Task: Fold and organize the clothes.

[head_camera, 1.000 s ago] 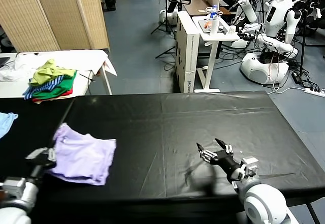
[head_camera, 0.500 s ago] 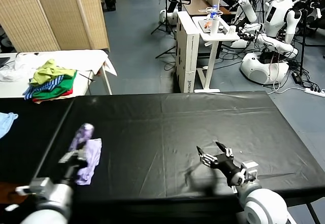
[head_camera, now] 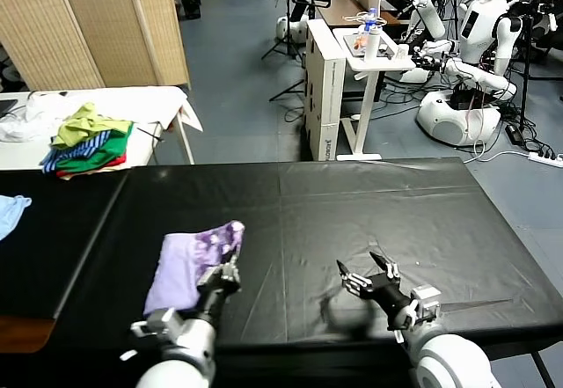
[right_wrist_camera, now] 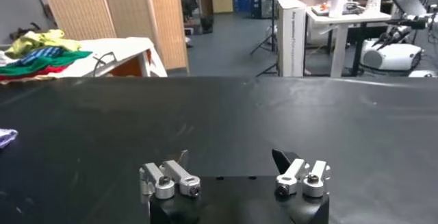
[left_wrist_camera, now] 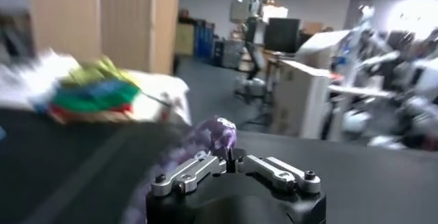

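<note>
Step in hand: you were mid-fold, as I judge it, carrying one edge of the T-shirt (head_camera: 186, 267) across its own body.
Left end effector (head_camera: 226, 275): you had it clamped on a bunched edge of the lavender fabric, print side showing at the pinch.
T-shirt position: it lay on the left part of the tabletop (head_camera: 369, 212), near the front edge, partly doubled over, with the gripped edge raised.
Right end effector (head_camera: 367, 274): you kept it with jaws spread wide, holding nothing, low over the tabletop on the right, well apart from the shirt.
Next move: it probably called for laying the edge down flat and square before letting go; thin fabric like this could drag or wrinkle.
Surface: black, slightly creased sheet covering the tabletop.
Room: a clothes pile (head_camera: 86, 139) sat on a white side table behind, with a light blue cloth (head_camera: 10, 210) at far left, woven screens, and other robots beyond.
</note>
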Motion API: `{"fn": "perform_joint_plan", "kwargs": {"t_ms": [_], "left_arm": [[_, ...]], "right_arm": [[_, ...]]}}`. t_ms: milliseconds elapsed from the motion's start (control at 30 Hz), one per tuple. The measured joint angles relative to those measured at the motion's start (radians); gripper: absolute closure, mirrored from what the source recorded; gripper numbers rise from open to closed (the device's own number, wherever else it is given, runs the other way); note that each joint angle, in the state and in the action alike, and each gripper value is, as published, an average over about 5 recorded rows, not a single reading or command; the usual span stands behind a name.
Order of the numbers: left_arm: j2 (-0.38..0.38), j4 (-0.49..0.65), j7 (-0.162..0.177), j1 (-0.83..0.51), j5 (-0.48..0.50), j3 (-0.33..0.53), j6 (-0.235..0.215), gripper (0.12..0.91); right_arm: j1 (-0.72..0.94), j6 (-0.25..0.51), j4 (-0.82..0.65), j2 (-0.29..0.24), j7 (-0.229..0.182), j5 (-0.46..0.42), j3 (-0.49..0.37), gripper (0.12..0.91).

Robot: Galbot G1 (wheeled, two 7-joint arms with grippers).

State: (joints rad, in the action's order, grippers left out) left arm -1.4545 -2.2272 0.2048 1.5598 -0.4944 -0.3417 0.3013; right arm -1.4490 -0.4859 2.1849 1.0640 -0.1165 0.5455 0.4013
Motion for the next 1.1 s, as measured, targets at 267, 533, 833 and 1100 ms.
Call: {"fn": "perform_joint_plan", "kwargs": {"t_ms": [267, 533, 833, 1100], "left_arm": [[-0.074, 0.077, -0.020, 0.009, 0.130, 0.090, -0.022, 0.641], [-0.056, 0.051, -0.077, 0.025, 0.223, 0.087, -0.069, 0.177], [0.050, -0.004, -0.116, 0.057, 0.277, -0.037, -0.154, 0.124], [0.092, -0.021, -0.116, 0.081, 0.284, -0.106, -0.173, 0.123]], "right_arm": [[0.025, -0.022, 0.006, -0.020, 0.003, 0.032, -0.037, 0.118], [0.092, -0.054, -0.001, -0.022, -0.039, 0.150, -0.148, 0.118], [0.205, -0.061, -0.096, 0.038, -0.093, 0.180, -0.351, 0.126], [0.237, -0.061, -0.160, 0.092, -0.104, 0.164, -0.448, 0.465]]}}
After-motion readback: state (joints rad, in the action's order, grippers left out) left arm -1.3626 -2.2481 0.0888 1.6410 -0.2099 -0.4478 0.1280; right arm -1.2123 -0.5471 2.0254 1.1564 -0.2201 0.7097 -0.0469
